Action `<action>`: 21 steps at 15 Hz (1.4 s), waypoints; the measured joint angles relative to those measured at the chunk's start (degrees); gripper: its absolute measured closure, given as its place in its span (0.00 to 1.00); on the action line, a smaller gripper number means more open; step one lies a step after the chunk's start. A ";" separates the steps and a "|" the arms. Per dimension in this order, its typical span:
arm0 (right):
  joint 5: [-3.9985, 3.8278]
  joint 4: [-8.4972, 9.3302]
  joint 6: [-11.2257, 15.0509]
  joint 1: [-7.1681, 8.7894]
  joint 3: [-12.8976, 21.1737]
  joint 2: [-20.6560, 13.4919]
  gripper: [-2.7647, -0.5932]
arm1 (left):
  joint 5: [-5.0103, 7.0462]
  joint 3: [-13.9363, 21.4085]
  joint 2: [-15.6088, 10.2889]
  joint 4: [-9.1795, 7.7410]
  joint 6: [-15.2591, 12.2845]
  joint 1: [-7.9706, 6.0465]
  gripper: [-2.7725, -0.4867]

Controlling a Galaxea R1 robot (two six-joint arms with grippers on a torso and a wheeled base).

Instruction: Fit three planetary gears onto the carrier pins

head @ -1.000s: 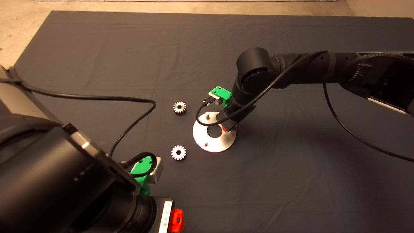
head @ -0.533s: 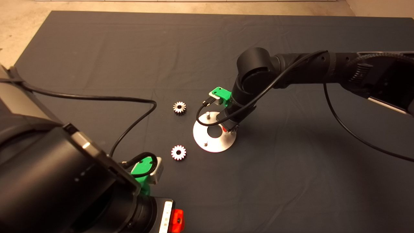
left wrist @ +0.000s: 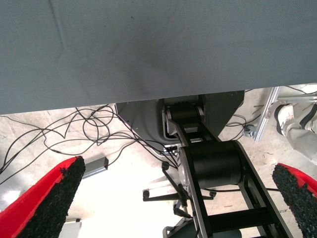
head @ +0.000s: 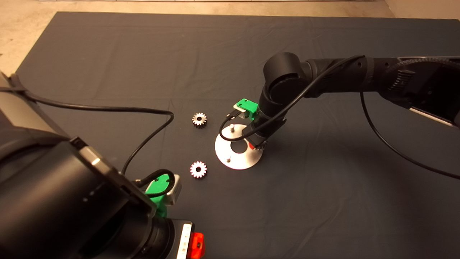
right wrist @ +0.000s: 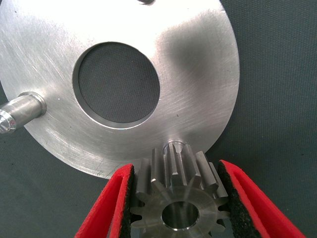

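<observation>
The shiny silver disc (head: 241, 160) lies mid-mat and also shows in the right wrist view (right wrist: 198, 74). Two carrier pins (head: 232, 126) (head: 228, 157) stand free on it. My right gripper (head: 256, 144) hovers over the disc's right rim. It is shut on a planetary gear (right wrist: 179, 198), held between the red fingers (right wrist: 111, 203) just above and beside the third pin (right wrist: 174, 147). The gear's hole is off the pin. Two more gears (head: 199, 119) (head: 198, 169) lie flat on the mat left of the disc. My left gripper (head: 163, 187) is parked at the lower left, open and empty.
A black cable (head: 151, 133) loops across the mat left of the gears. The left arm's bulk (head: 72, 201) fills the lower left corner. The left wrist view shows the mat's edge (left wrist: 158, 49) and floor cables.
My right gripper has shifted slightly down and to the right over the disc's rim with the gear. The disc, the loose gears and the left arm have not moved.
</observation>
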 joint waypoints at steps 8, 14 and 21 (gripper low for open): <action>-0.02 1.05 0.00 1.24 -0.05 0.00 0.77 | 0.00 0.00 0.11 0.00 0.00 0.00 0.01; -0.04 1.38 0.00 1.24 -0.05 0.00 0.77 | 0.00 0.00 0.15 0.00 -0.01 0.02 0.01; -0.04 1.48 0.00 1.24 -0.05 0.00 0.77 | 0.00 0.02 0.15 0.00 0.00 0.35 0.01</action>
